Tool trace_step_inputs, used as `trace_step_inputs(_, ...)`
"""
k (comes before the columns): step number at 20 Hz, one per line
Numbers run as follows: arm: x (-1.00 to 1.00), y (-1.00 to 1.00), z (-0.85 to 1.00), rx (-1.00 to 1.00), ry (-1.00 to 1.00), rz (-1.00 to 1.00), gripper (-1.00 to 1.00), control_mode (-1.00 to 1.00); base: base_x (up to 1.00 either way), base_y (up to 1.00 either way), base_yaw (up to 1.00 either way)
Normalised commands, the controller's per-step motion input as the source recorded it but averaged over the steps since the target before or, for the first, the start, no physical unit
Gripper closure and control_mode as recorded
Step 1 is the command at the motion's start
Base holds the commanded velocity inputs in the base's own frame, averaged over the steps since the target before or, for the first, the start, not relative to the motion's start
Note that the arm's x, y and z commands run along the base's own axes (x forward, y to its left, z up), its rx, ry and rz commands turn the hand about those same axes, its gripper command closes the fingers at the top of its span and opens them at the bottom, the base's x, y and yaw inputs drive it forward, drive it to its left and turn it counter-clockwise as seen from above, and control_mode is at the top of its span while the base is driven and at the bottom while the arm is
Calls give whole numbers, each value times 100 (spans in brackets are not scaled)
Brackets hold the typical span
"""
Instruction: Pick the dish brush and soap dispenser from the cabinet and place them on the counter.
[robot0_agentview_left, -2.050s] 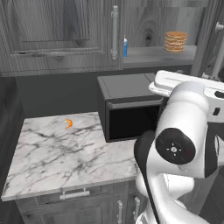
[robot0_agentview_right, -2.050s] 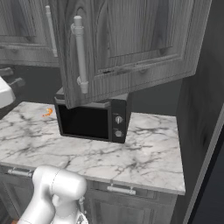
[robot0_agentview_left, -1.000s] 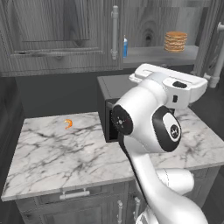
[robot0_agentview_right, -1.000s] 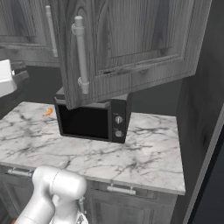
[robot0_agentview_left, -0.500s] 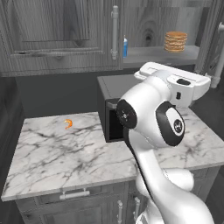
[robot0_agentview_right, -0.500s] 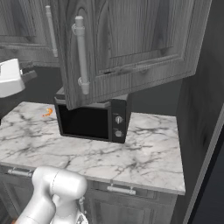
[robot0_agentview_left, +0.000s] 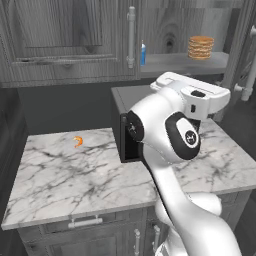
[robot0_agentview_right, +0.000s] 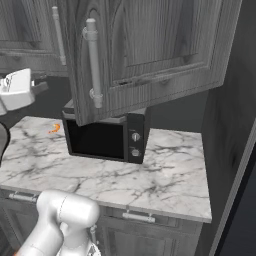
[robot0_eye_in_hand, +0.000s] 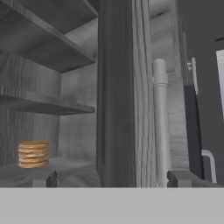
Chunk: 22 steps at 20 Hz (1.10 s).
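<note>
The gripper (robot0_eye_in_hand: 113, 177) is standing with its fingers wide apart, nothing between them, and it is looking straight at the edge of the open door (robot0_eye_in_hand: 117, 92) of the cabinet (robot0_agentview_left: 70, 40). In the hand view one fingertip (robot0_eye_in_hand: 46, 178) is sitting to the left of that door edge and the other to the right, below the long silver bar handle (robot0_eye_in_hand: 161, 122).

To the left of the gripper, inside the cabinet, a stack of tan round discs (robot0_eye_in_hand: 33, 154) is resting on the grey shelf (robot0_eye_in_hand: 70, 165) (the shelves above it are showing bare wood grain).

In the left base view the soap dispenser (robot0_agentview_left: 143, 53) is standing upright on that shelf, well to the left of the white hand and just to the right of the closed door's handle. The dish brush cannot be made out.

Below the hand, the counter (robot0_agentview_left: 60, 175) is carrying a black microwave (robot0_agentview_right: 104, 141) and, further to the left, a small orange curled item (robot0_agentview_left: 78, 142) lying apart from it.
</note>
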Motion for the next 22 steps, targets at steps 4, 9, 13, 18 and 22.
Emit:
trace_step_inputs(4,29,1,-3,0,0,-6,-100,-100,0,0,0)
trace_step_inputs(9,16,-13,0,1,1,-1,-100,-100,0,0,0)
trace_step_inputs(13,10,-22,0,1,3,0,-100,-100,0,0,0)
trace_step_inputs(18,16,-17,-2,0,3,0,-100,-100,0,0,0)
trace_step_inputs(22,26,-5,-5,0,2,0,-100,-100,0,0,0)
